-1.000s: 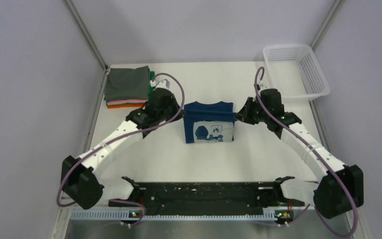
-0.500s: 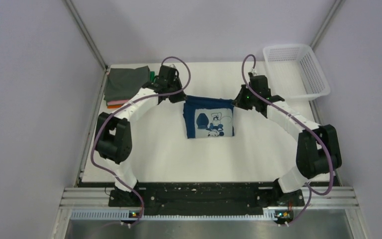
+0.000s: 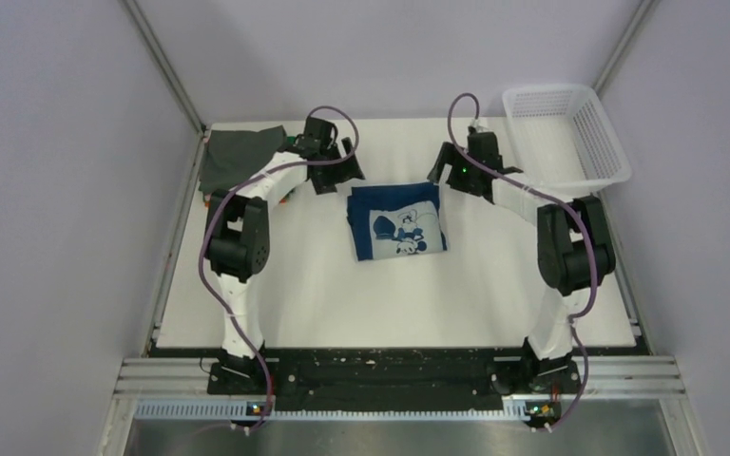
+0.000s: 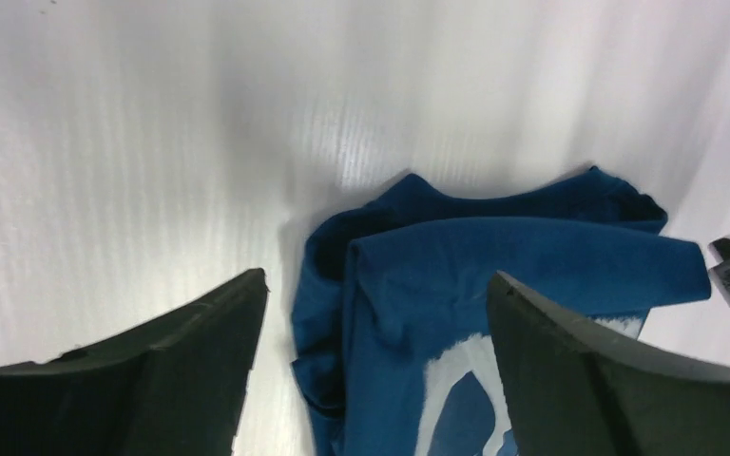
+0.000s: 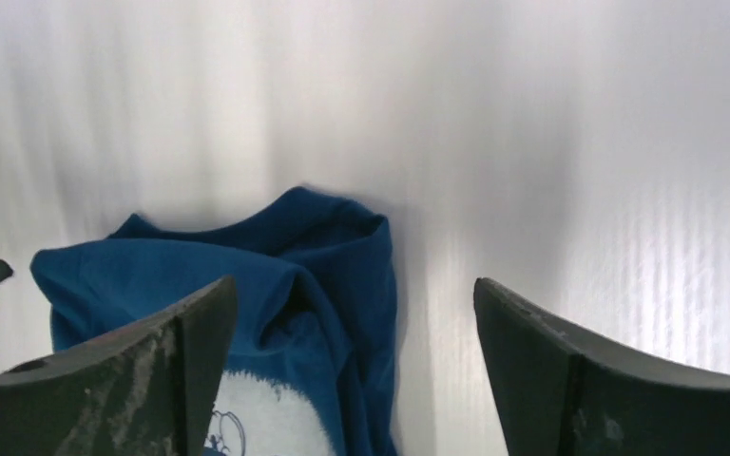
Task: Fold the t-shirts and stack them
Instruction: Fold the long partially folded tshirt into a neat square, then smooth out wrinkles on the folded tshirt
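A navy blue t-shirt (image 3: 396, 220) lies folded mid-table, its pale cartoon print facing up. My left gripper (image 3: 340, 177) hovers open just beyond its far left corner, and my right gripper (image 3: 442, 175) stands open past the far right corner. In the left wrist view the shirt (image 4: 494, 275) shows between and under the spread fingers (image 4: 152, 370), with nothing gripped by the left gripper (image 4: 377, 285). The right wrist view has the shirt's bunched edge (image 5: 285, 275) below the open right gripper (image 5: 355, 294). A stack of folded t-shirts (image 3: 238, 160), grey on top, sits at the far left.
A white mesh basket (image 3: 570, 142) stands at the far right corner. Metal frame posts rise at both far corners, and the table's left edge runs close beside the stack. Both arms reach far out over the white table (image 3: 342, 294).
Both grippers were shut on the shirt's far corners. They have moved away from the bases, let go and opened. The shirt now lies flat, slightly farther back.
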Controlling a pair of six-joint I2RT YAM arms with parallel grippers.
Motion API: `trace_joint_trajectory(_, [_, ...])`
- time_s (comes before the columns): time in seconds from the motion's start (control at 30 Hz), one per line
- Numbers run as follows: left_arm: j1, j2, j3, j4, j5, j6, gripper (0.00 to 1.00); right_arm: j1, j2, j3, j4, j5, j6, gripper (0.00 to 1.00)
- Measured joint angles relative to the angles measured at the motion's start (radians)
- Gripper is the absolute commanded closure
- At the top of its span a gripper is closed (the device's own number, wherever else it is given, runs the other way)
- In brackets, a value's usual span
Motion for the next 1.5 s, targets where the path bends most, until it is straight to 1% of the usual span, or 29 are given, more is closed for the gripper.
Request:
trace_joint_trajectory(0.13, [0.026,0.005,0.018,-0.012,0.003,0.008,0.01,-0.018,-0.002,0.046,0.003,-0.002,-0.017,0.01])
trace_joint_trajectory(0.2, [0.032,-0.018,-0.019,0.010,0.018,0.008,0.01,-0.021,-0.035,0.025,0.008,-0.004,-0.021,0.01])
trace_joint_trajectory(0.27, [0.029,-0.073,-0.114,0.035,0.043,0.008,0.01,-0.021,-0.116,-0.061,0.025,-0.023,-0.023,0.01])
trace_joint_trajectory(0.37, [0.016,-0.142,-0.258,0.058,0.092,0.014,0.01,-0.021,-0.276,-0.237,0.048,-0.080,-0.017,0.01])
trace_joint_trajectory(0.5, [-0.010,-0.145,-0.339,0.062,0.129,0.028,0.04,-0.021,-0.482,-0.472,0.120,-0.187,0.009,0.01])
trace_joint_trajectory(0.53, [-0.015,-0.145,-0.351,0.061,0.135,0.031,0.05,-0.021,-0.513,-0.506,0.147,-0.224,0.016,0.01])
trace_joint_trajectory(0.6, [-0.022,-0.145,-0.354,0.069,0.149,0.031,0.06,-0.021,-0.529,-0.524,0.209,-0.302,0.036,0.01])
trace_joint_trajectory(0.67, [-0.025,-0.143,-0.355,0.086,0.156,0.031,0.10,-0.021,-0.511,-0.519,0.291,-0.389,0.059,0.01])
trace_joint_trajectory(0.77, [-0.024,-0.135,-0.354,0.104,0.165,0.031,0.20,-0.018,-0.420,-0.476,0.381,-0.497,0.091,0.01])
trace_joint_trajectory(0.87, [-0.024,-0.106,-0.330,0.106,0.175,0.026,0.29,-0.010,-0.293,-0.394,0.403,-0.557,0.107,0.01])
trace_joint_trajectory(1.0, [-0.023,-0.056,-0.269,0.101,0.166,0.032,0.45,0.003,-0.150,-0.272,0.409,-0.597,0.117,0.01])
trace_joint_trajectory(1.07, [-0.023,-0.040,-0.251,0.096,0.150,0.034,0.51,0.006,-0.095,-0.216,0.408,-0.597,0.117,0.01])
trace_joint_trajectory(1.27, [-0.023,0.004,-0.197,0.075,0.132,0.038,0.61,0.006,0.089,-0.006,0.366,-0.545,0.101,0.01])
trace_joint_trajectory(1.4, [-0.023,0.020,-0.175,0.069,0.127,0.039,0.71,-0.001,0.200,0.076,0.339,-0.486,0.092,0.01])
trace_joint_trajectory(1.43, [-0.023,0.024,-0.172,0.068,0.126,0.039,0.76,-0.002,0.223,0.082,0.335,-0.473,0.092,0.01])
trace_joint_trajectory(1.5, [-0.023,0.032,-0.165,0.066,0.126,0.043,0.91,-0.003,0.257,0.085,0.330,-0.453,0.089,0.01])
